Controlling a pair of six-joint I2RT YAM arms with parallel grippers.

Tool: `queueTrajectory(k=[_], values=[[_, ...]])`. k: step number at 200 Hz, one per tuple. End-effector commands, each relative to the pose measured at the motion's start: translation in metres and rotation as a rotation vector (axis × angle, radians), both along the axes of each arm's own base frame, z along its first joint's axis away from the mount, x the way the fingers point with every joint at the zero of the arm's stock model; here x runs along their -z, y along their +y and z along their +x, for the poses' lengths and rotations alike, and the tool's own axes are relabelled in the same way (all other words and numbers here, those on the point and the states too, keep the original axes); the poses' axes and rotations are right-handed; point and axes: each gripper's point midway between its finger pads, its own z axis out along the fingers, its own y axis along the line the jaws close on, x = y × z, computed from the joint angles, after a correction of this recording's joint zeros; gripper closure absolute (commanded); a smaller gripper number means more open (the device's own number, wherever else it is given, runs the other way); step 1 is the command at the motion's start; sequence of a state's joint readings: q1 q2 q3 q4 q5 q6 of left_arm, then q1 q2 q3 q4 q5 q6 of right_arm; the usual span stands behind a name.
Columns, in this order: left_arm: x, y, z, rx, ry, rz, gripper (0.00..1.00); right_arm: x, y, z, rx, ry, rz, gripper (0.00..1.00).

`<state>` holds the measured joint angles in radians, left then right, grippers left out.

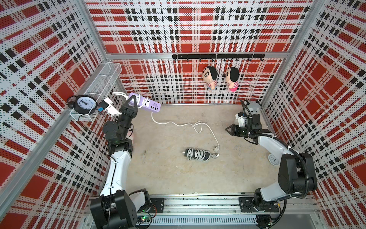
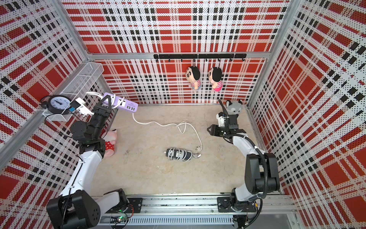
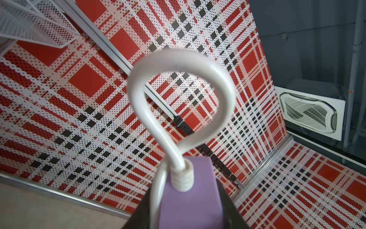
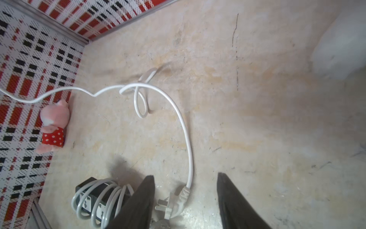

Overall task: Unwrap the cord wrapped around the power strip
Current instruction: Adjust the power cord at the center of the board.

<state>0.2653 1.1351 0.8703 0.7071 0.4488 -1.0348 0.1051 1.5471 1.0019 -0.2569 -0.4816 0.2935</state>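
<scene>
Left wrist view cuts off most of the purple power strip [image 3: 198, 200], clamped in the left gripper [image 3: 186, 210] up beside the wire shelf [image 3: 29, 23]. Its white cord [image 3: 138, 79] loops close and blurred. Right gripper [image 4: 185, 176] hangs released, one finger hiding part of a black strip [image 4: 93, 196] beside the plug [image 4: 178, 198].

Counter [image 1: 168, 174] by the clock
We find the wrapped power strip [image 1: 196, 154] at centre, the plug [image 1: 216, 148] beside it at three o'clock, the raised power strip [image 1: 145, 103] at ten o'clock, cord [image 1: 178, 124] between.
</scene>
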Motion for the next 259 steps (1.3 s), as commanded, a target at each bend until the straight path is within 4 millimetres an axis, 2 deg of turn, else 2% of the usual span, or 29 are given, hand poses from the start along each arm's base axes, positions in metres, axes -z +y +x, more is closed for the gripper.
queueTrajectory(k=[1,19,48,87,101,139,155,163,173,192,208,239,259], values=[[-0.024,-0.015,-0.005,0.05,-0.065,0.043,1.0,0.018,0.022,-0.001,-0.098,0.007,-0.105,0.47],[-0.023,-0.021,-0.002,0.069,-0.062,0.044,1.0,0.021,0.039,0.012,-0.137,-0.026,-0.154,0.45],[-0.023,-0.033,0.002,0.108,-0.058,0.047,1.0,0.033,0.058,0.039,-0.175,-0.094,-0.22,0.26],[-0.025,-0.043,0.005,0.144,-0.058,0.053,1.0,0.052,0.069,0.075,-0.158,-0.12,-0.305,0.27],[-0.024,-0.045,0.005,0.152,-0.056,0.051,1.0,0.065,0.076,0.081,-0.182,-0.093,-0.305,0.28],[-0.023,-0.052,0.008,0.176,-0.05,0.052,1.0,0.083,0.102,0.093,-0.226,-0.069,-0.299,0.3],[-0.025,-0.054,0.009,0.185,-0.054,0.055,1.0,0.087,0.11,0.103,-0.229,-0.074,-0.274,0.37],[-0.027,-0.053,0.01,0.186,-0.057,0.055,1.0,0.089,0.111,0.107,-0.224,-0.074,-0.272,0.47],[-0.033,-0.051,0.01,0.184,-0.065,0.056,1.0,0.09,0.112,0.111,-0.22,-0.082,-0.273,0.66],[-0.047,-0.041,0.011,0.165,-0.085,0.057,1.0,0.078,0.11,0.112,-0.208,-0.116,-0.282,0.89],[-0.059,-0.027,0.013,0.119,-0.099,0.065,1.0,0.056,0.097,0.115,-0.163,-0.157,-0.287,1.0],[-0.067,0.022,0.021,-0.127,-0.047,0.116,1.0,-0.005,0.054,0.114,-0.042,-0.223,-0.253,1.0],[-0.075,0.052,0.016,-0.324,-0.016,0.153,1.0,-0.032,0.023,0.107,0.025,-0.232,-0.271,1.0]])
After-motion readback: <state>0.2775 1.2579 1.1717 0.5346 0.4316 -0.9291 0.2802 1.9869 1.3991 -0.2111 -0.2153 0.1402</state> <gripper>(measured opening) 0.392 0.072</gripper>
